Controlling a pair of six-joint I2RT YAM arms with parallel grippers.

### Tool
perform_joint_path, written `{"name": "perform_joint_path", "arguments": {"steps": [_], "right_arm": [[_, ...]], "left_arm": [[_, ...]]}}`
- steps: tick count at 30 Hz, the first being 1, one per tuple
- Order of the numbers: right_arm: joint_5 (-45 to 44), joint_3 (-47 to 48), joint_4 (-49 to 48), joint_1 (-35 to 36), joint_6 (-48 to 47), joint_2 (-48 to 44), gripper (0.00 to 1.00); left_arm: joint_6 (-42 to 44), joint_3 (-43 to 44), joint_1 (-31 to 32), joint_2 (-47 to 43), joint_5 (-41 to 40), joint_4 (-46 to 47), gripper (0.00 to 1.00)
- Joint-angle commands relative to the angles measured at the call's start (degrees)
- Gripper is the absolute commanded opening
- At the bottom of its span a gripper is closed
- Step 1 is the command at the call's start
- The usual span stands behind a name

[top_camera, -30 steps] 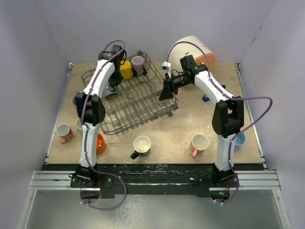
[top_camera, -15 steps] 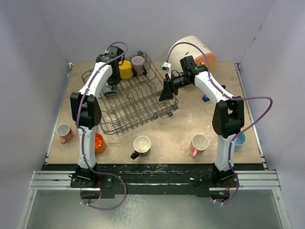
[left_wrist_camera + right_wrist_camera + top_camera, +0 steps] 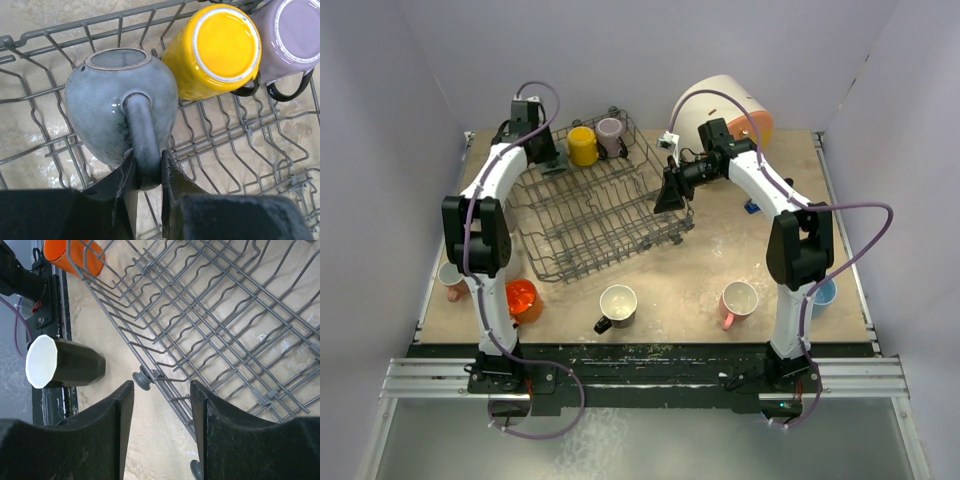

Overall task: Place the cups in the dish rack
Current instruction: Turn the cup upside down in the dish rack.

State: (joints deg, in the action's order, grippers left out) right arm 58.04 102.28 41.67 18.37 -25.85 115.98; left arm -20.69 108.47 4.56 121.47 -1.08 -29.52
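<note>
Three mugs along the dish rack (image 3: 592,222) far side. Your left gripper (image 3: 147,176) swung to its far-left corner, pinching the inverted grey mug (image 3: 107,97) by the handle, beside the yellow mug (image 3: 215,50). Release next, I judge. Right gripper (image 3: 161,407) gapes astride its right rim.

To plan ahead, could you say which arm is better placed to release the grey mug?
Left: its jaws pinch the handle of the grey mug inside the dish rack; the right jaws stand open.
</note>
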Motion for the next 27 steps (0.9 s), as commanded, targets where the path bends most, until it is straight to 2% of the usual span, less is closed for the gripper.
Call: {"name": "perform_joint_path", "arguments": {"steps": [1, 6, 11, 19, 27], "right_arm": [[0.7, 0.0, -0.8, 0.1, 0.4, -3.2, 0.51], [0.3, 0.1, -0.7, 0.1, 0.3, -2.8, 0.51], [0.1, 0.4, -0.5, 0.2, 0.1, -2.2, 0.51], [-0.2, 0.8, -0.3, 0.1, 0.0, -1.4, 0.51], [-0.4, 1.2, -0.2, 0.1, 0.0, -0.9, 0.51]], "left_arm": [[-0.9, -6.6, -1.9, -7.3, 7.1, 21.9, 0.00], [4.1, -20.1, -2.2, -11.2, 7.6, 38.8, 0.00], [7.7, -29.4, -2.2, -13.1, 9.0, 49.6, 0.00], [7.9, -35.8, -2.5, -13.7, 10.6, 51.5, 0.00], [7.6, -39.2, -3.0, -14.6, 12.9, 49.5, 0.20]]}}
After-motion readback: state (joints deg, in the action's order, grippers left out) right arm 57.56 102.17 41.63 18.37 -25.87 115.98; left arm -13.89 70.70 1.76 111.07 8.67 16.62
